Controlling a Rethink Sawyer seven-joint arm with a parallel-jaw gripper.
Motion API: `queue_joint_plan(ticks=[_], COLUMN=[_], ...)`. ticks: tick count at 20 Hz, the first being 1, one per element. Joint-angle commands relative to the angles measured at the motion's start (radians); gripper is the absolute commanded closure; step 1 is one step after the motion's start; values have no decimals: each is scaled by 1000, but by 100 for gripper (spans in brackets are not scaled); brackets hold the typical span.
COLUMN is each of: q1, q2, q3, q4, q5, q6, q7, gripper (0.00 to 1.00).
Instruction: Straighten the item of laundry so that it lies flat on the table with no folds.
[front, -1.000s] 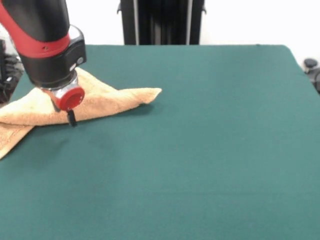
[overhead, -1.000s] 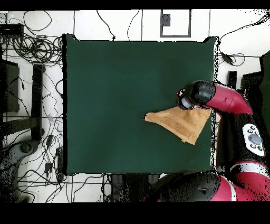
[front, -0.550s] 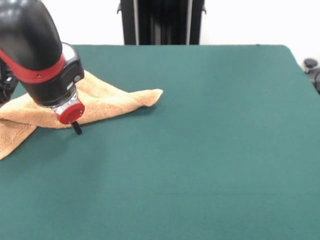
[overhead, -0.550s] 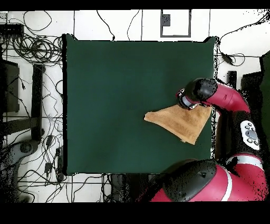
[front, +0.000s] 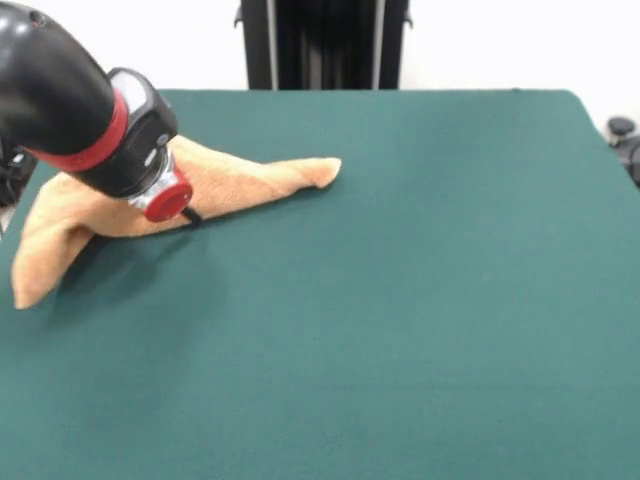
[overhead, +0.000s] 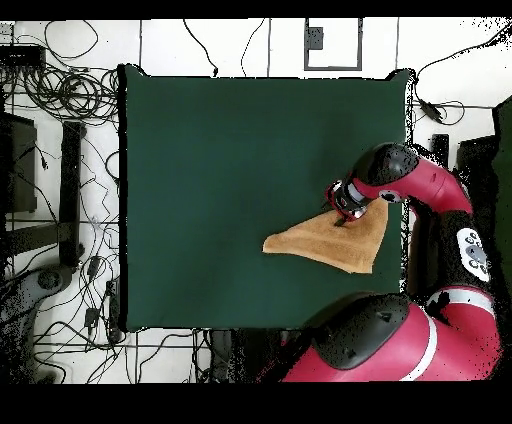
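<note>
Towel (front: 210, 185) (overhead: 335, 240) folded into a pointed wedge near table (front: 420, 300) (overhead: 230, 170) edge. Gripper (front: 190, 215) (overhead: 341, 218) touching towel's front edge; grip state impossible to tell.

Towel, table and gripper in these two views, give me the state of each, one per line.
towel: folded into a rough triangle, bunched, not flat, near one table edge.
table: green cover smooth, bare apart from the towel.
gripper: low at the towel's edge, tilted; open or shut cannot be told.
arm: reaching over the table's side to the towel.
</note>
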Motion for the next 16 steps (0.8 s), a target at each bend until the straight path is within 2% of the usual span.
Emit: queue_joint_plan(ticks=[1,4,5,16], q1=[14,11,16,20], q2=[35,24,37,49], q3=[28,19,20,7], q4=[69,111,86,90], q5=[74,77,79,77], q6=[168,141,152,122], q7=[99,93,97,97], gripper=[0,0,0,0])
